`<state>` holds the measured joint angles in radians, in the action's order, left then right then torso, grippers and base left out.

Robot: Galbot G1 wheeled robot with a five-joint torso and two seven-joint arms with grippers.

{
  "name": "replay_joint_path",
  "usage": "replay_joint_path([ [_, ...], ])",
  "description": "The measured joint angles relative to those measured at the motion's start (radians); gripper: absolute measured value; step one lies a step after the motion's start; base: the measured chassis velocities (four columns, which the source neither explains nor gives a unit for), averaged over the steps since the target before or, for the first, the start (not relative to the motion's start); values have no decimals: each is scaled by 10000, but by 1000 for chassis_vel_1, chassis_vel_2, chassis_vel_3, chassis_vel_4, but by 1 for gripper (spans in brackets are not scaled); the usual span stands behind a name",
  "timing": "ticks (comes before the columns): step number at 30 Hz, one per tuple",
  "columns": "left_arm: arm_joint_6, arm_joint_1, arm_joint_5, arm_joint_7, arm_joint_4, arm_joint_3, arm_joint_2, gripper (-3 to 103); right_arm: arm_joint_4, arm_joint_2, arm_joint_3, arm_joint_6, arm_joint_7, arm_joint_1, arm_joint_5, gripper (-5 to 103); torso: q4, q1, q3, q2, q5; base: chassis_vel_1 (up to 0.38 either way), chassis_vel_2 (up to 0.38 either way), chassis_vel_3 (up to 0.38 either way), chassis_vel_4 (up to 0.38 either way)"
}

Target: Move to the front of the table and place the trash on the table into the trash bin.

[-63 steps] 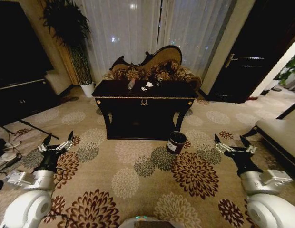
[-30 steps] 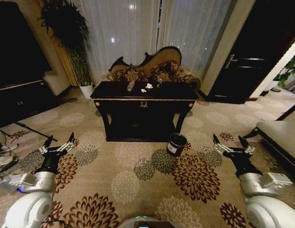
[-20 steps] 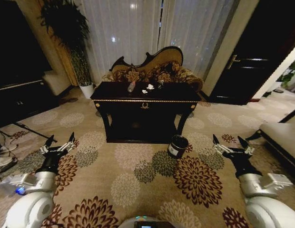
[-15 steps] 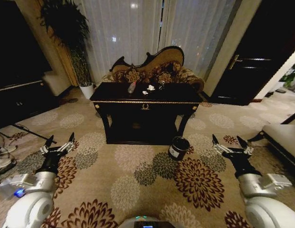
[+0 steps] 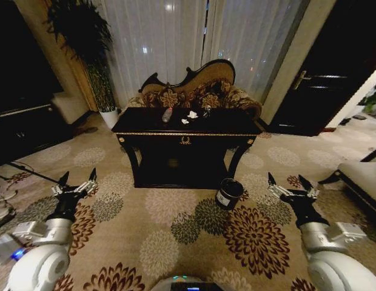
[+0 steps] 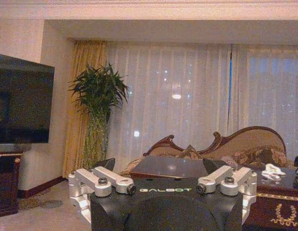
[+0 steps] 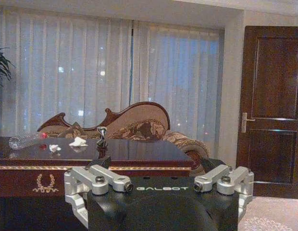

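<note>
We stand short of the surface (image 5: 236, 128), which lies at twelve o'clock across open carpet (image 5: 176, 212); both arms are held low and forward, idle. Left end effector (image 5: 76, 182) at about ten o'clock, fingers spread apart, nothing in them; right end effector (image 5: 289, 184) at about two o'clock, likewise splayed and empty. The trash sits toward the middle of the surface top, slightly toward eleven: clear bottle (image 5: 167, 114) lying on its side, long axis running roughly front to back and a little slanted; two white paper wads (image 5: 189, 116) just beside it toward one o'clock; dark foil lump (image 5: 207, 110) next along, nearer the back edge. In the right wrist view the bottle (image 7: 27, 140), wads (image 7: 78, 142) and foil lump (image 7: 102, 135) line up along the far side of the top. Trash bin (image 5: 228, 193) on the carpet by the surface's front right leg, nearer our right end effector than the left. We judge all litter well out of reach of either arm from here. The sofa (image 5: 194, 91) stands close behind. Bottle cap and foil shape hard to make out from the head view; the bin's inside is hidden.
</note>
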<state>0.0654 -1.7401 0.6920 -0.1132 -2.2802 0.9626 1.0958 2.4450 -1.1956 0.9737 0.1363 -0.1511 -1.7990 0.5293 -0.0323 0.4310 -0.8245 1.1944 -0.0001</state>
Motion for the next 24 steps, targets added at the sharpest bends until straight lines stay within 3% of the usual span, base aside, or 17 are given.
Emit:
replay_joint_path([
  [24, 60, -70, 13, 39, 124, -85, 1, 100, -81, -208, -146, -103, 122, -147, -243, 100, 0, 1, 0, 0, 1, -113, 114, 114, -106],
])
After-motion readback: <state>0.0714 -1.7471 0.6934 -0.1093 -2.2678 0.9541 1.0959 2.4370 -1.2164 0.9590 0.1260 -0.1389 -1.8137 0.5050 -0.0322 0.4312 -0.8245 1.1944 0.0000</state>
